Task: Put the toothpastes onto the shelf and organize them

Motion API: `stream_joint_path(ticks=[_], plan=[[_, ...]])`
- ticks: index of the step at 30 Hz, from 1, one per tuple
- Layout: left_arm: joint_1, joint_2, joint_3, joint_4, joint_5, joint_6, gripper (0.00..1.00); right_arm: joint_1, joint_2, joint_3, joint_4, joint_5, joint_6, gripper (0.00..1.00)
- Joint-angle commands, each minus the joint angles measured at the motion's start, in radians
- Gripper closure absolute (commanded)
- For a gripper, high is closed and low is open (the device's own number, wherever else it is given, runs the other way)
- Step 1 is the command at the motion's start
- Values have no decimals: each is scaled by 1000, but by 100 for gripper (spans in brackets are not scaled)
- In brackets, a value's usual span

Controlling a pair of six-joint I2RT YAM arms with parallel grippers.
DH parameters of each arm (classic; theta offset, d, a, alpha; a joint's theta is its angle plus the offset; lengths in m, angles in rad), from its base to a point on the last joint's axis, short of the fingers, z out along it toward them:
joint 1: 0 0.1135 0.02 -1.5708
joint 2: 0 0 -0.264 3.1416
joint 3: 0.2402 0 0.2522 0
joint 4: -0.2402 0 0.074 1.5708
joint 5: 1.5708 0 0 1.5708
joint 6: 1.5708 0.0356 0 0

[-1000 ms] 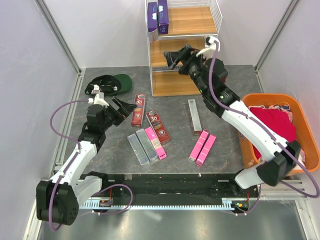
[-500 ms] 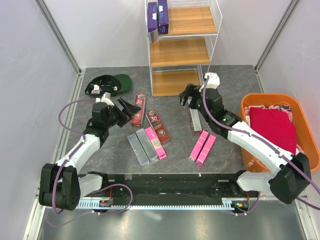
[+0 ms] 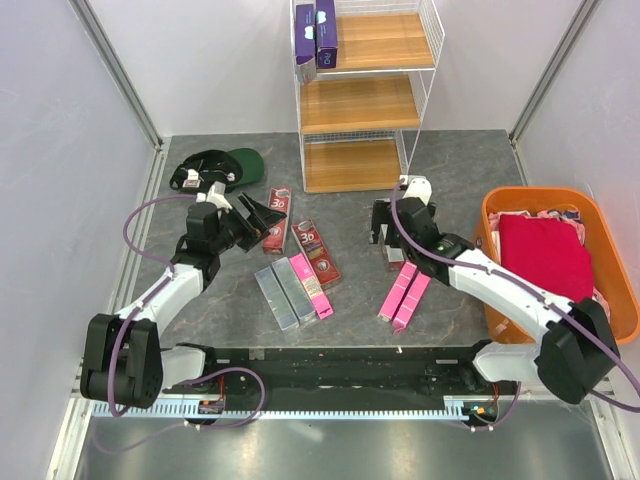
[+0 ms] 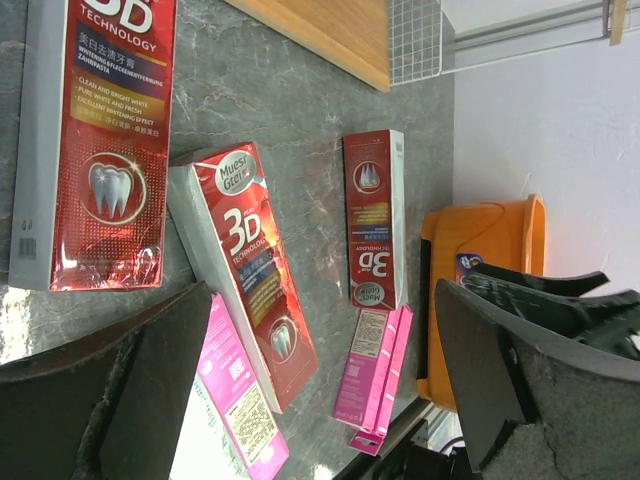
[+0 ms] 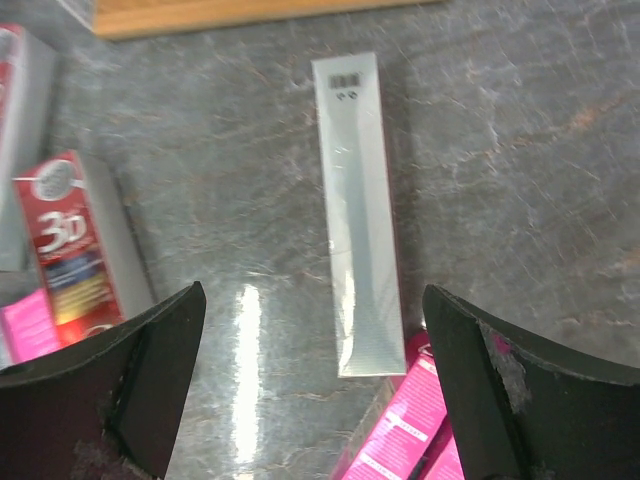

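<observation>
Three red cartons [image 4: 250,290] marked "3D".

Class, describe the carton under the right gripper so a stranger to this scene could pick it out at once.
From the tall white wire shelf, come toward the arms off its right front corner. One long carton lies there, below the open right gripper. Unlike the pink pair at its near end and the red cartons leftward, its top face is plain silver-grey.
</observation>
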Motion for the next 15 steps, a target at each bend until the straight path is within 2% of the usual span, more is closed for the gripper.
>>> stream_joint_path(ticks=[1,7,8,10,15], plan=[[0,1,36,51,30,-21,0,1,70,65,-45,64,9,3],[0,7,37,51,33,-18,0,1,175,85,-48,95,9,9],[0,7,39,51,32,-18,0,-1,185,85,-50,100,12,12],[0,10,39,51,32,-18,1,-4,219,83,-51,120,18,26],[0,13,42,43,25,-12,1,-25,265,71,-48,109,21,26]])
